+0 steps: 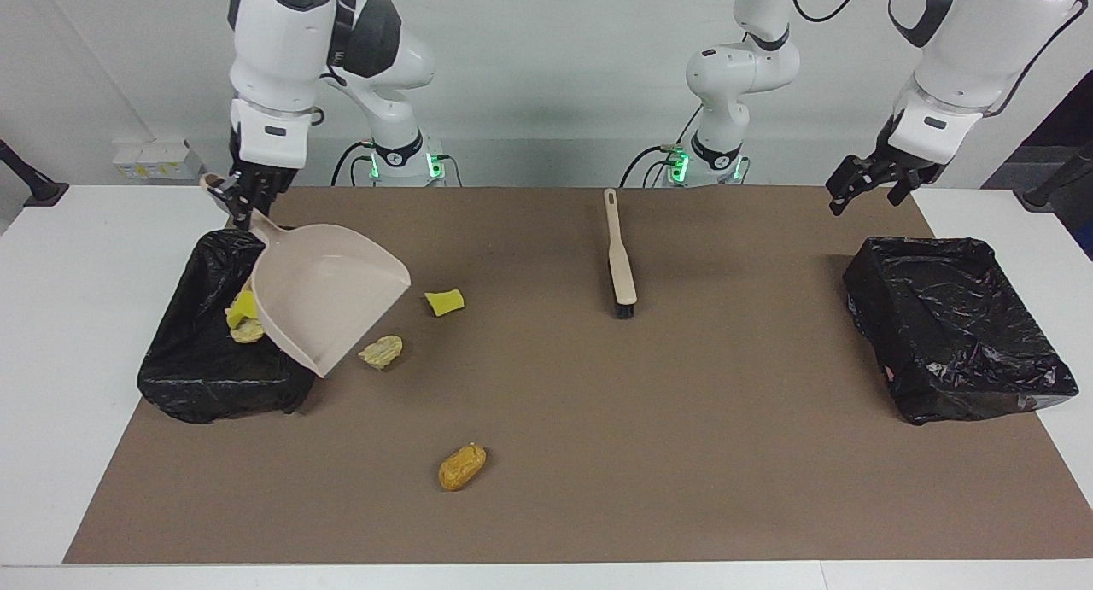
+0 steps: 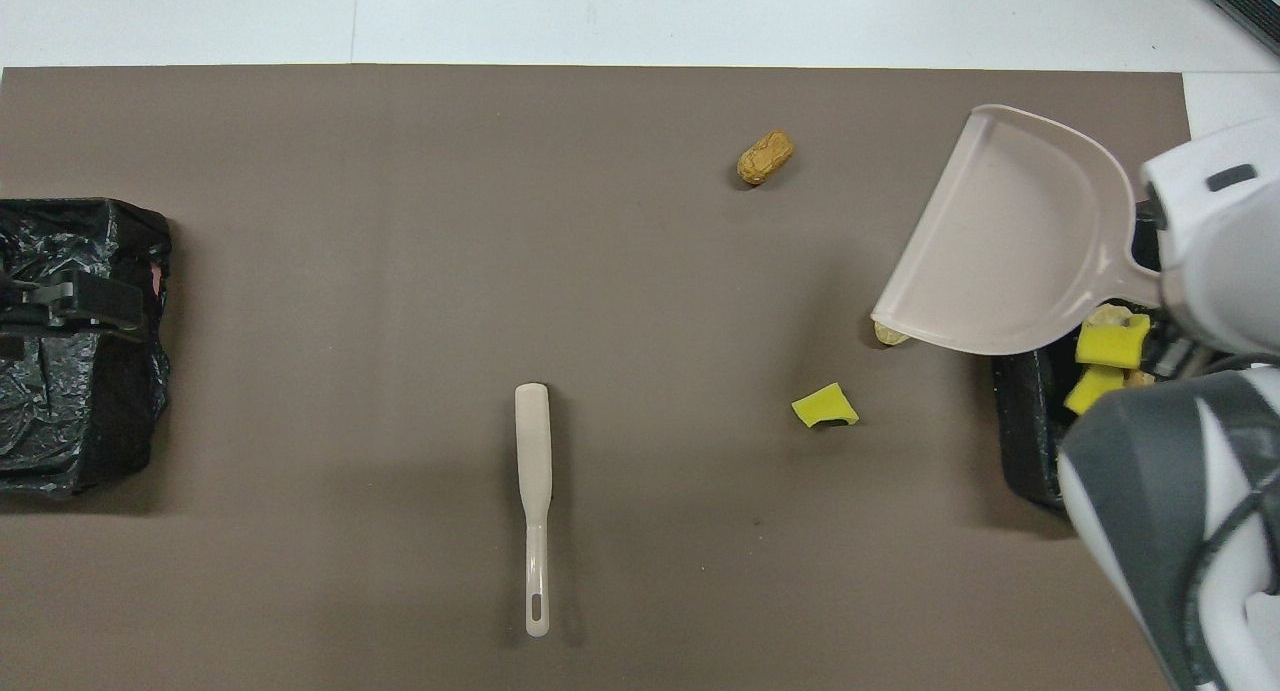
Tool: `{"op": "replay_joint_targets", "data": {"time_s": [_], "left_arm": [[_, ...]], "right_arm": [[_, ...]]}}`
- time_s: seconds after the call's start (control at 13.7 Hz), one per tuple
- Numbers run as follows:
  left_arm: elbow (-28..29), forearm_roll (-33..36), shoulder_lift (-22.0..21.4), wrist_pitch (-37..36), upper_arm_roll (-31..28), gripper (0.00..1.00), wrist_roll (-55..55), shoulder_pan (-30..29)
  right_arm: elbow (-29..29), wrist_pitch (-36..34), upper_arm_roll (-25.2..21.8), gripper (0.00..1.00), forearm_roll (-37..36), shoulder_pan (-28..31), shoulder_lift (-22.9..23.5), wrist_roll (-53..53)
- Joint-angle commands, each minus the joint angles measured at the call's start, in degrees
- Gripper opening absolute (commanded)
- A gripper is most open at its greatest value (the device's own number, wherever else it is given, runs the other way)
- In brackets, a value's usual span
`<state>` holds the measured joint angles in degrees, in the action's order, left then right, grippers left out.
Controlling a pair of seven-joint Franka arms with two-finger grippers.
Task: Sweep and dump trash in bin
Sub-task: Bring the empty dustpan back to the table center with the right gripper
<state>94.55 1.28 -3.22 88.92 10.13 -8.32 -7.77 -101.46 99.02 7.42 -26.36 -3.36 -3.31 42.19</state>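
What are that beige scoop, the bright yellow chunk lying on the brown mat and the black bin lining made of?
The beige scoop-shaped dustpan looks like smooth moulded plastic: even colour, soft sheen, thin rigid walls. The bright yellow chunk on the mat seems to be sponge foam: matt, with roughly cut edges. The black bin lining looks like thin plastic film, crinkled and glossy.

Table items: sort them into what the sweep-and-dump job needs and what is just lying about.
Job:
- dustpan, in right hand
- brush
- yellow sponge chunk
- beige lump
- orange-brown lump
- bin holding scraps

Lying about:
- empty bin under open left hand
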Motion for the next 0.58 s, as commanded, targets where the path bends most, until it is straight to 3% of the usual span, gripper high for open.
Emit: {"op": "replay_joint_targets", "data": {"time_s": [0.0,0.36,0.51], "left_arm": [[-1.1,0.3,0.0,-1.3,0.3,1.00,1.0,-0.7],[-1.0,0.2,-0.1,-0.9,0.3,1.00,1.5,-0.7],[-1.1,0.3,-0.1,-1.0,0.3,1.00,1.3,-0.1]], "right_arm": [[8.6,-1.4,0.1,0.00,4.5,-5.0,8.4,-14.5],[28.5,-3.8,0.1,0.00,5.2,-13.1,25.7,-35.9],[35.7,-4.0,0.1,0.00,10.3,-13.7,32.0,-45.0]]}}
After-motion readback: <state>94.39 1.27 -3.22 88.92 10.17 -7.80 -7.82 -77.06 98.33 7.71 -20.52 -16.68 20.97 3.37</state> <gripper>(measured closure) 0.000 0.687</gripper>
